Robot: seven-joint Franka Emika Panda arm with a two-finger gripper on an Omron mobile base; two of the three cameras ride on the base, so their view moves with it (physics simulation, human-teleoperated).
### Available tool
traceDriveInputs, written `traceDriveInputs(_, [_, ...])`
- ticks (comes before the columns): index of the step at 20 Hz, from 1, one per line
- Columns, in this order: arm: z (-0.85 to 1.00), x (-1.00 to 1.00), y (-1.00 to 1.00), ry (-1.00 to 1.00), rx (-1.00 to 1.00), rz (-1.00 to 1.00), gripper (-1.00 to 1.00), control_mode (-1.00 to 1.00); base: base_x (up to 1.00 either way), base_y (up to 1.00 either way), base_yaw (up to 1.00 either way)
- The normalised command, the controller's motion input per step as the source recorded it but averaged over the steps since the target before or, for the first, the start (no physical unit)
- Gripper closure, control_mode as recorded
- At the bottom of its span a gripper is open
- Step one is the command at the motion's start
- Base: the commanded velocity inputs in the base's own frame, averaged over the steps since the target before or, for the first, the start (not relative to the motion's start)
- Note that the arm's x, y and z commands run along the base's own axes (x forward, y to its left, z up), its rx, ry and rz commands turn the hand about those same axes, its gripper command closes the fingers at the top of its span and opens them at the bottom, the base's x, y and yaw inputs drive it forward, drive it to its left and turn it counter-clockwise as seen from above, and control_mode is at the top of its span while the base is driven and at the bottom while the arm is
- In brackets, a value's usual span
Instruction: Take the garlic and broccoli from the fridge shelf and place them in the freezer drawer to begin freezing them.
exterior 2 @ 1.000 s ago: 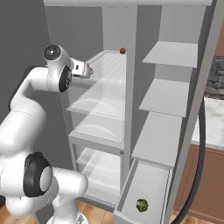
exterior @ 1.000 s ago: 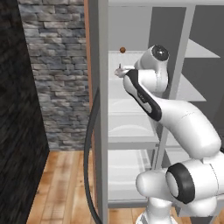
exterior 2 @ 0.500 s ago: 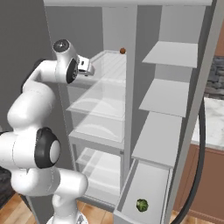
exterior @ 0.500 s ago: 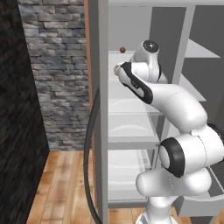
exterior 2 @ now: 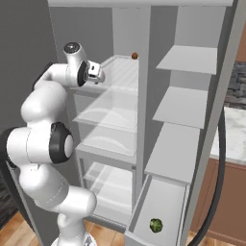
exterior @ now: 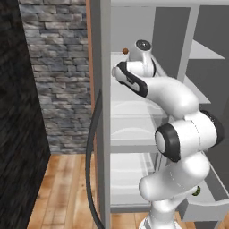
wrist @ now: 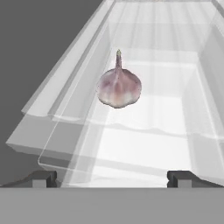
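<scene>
Closer to the shelf now, gripper faces the garlic; jaws spread wide, holding nothing. Broccoli sits in the drawer.

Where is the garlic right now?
In the hand view, the garlic sits on the fridge shelf near its left wall, just ahead of the open fingers.

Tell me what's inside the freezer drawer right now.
The broccoli lies on the freezer drawer's white floor near its front. No garlic there; the floor right behind the front wall is hidden.
</scene>
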Motion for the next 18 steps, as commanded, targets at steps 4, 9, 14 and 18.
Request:
traceDriveInputs(4, [-0.15,0.40,0.00,0.00,-0.01,0.00,-1.00,-1.00,0.00,0.00,0.00])
traceDriveInputs(9, [-0.14,0.45,0.00,0.00,0.00,0.00,-1.00,-1.00,0.00,0.00,0.00])
traceDriveInputs(14, [-0.13,0.45,0.00,0.00,0.00,0.00,-1.00,-1.00,0.00,0.00,0.00])
traceDriveInputs(18, [-0.04,0.30,0.00,0.00,0.00,0.00,-1.00,-1.00,0.00,0.00,0.00])
